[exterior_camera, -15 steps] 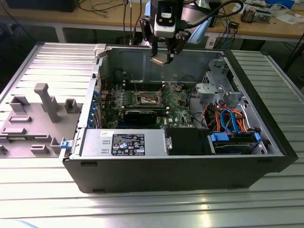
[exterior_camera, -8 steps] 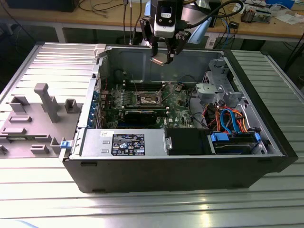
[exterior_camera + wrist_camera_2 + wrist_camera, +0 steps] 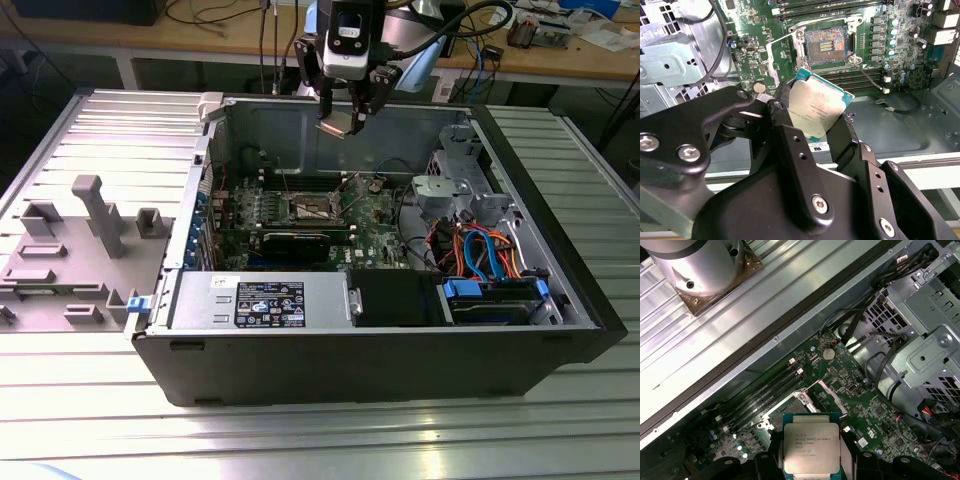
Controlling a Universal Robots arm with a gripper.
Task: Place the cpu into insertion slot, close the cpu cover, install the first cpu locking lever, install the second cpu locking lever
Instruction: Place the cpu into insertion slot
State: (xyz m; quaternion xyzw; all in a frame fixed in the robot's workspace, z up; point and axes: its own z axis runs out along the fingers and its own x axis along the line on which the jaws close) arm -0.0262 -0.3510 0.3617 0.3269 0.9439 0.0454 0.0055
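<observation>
My gripper [image 3: 345, 118] hangs over the far wall of the open computer case [image 3: 380, 360], shut on the cpu [image 3: 338, 124]. In both wrist views the cpu [image 3: 815, 107] [image 3: 811, 447] is a flat silver-grey square with a teal edge, pinched between two black fingers [image 3: 785, 107]. The insertion slot [image 3: 312, 207] [image 3: 826, 47] sits below on the green board, its dark centre bare. Its cpu cover [image 3: 785, 60], a thin silvery frame, lies swung open beside it. In the first wrist view the cpu hides part of the socket.
A silver power-supply box [image 3: 260, 300] lines the case's near side. A long black card [image 3: 300, 240] lies near the socket. A metal drive cage [image 3: 450, 190] with orange and blue cables [image 3: 480, 250] fills the exterior view's right. A grey fixture tray [image 3: 70, 240] stands outside the case.
</observation>
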